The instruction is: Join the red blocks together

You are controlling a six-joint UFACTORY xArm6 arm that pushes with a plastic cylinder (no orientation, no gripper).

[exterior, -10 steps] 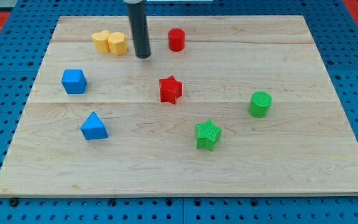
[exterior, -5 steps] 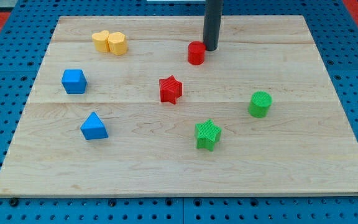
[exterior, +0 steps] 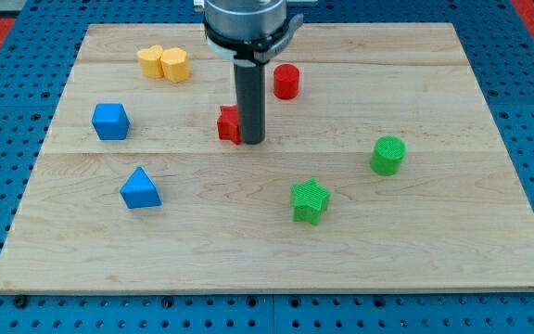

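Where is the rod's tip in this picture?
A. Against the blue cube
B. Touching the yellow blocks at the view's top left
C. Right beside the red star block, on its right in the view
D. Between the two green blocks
C: my tip sits tight against the right side of the red star block, partly hiding it, while the red cylinder stands apart, up and to the view's right.

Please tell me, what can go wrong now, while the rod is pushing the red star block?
1. My tip sits on the view's right of the red star, touching or nearly so. The red cylinder lies toward the view's upper right, so pushing on would probably widen the gap.
2. The rod hides part of the star, so its exact contact is hard to judge; an off-centre push may spin it aside.
3. A long leftward push might carry the star toward the blue cube.
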